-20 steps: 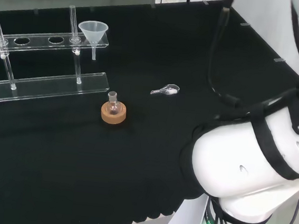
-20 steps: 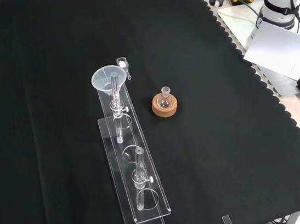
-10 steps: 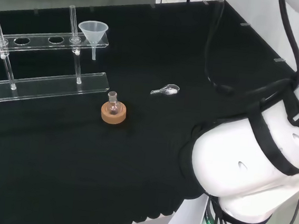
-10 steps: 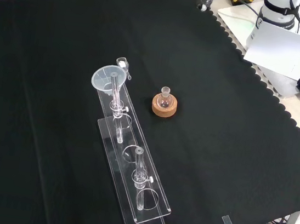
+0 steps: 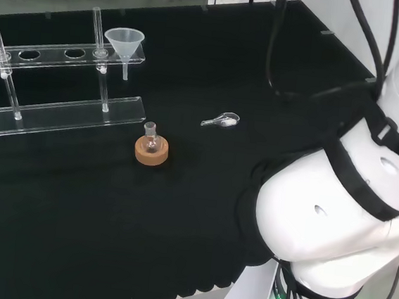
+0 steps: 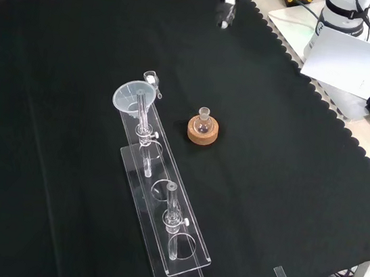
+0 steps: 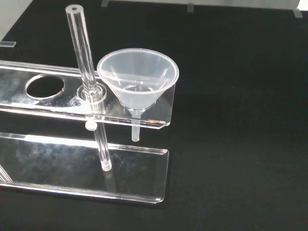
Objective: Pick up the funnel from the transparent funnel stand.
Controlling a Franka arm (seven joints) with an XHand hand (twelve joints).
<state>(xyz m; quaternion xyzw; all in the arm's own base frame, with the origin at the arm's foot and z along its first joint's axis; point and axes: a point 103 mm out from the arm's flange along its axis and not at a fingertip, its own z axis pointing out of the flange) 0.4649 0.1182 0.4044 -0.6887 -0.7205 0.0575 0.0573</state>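
Funnel (image 7: 138, 79) seated in stand (image 7: 57, 91); my hand (image 6: 226, 7), at its 1 o'clock in front view, grip state indiscernible.

The funnel (image 7: 138, 79) sits in the end hole of the clear stand (image 7: 57, 98), and on its outer side the black cloth (image 7: 240, 120) lies bare, so that side and the space above the rim are open. Crowding it on the other side, an upright rod (image 7: 85, 72) rises just beside the cone. In the head view a small flask on a cork ring (image 5: 151, 150) stands close to the stand and a little clear spoon (image 5: 221, 120) lies well apart from it, with bare cloth between.
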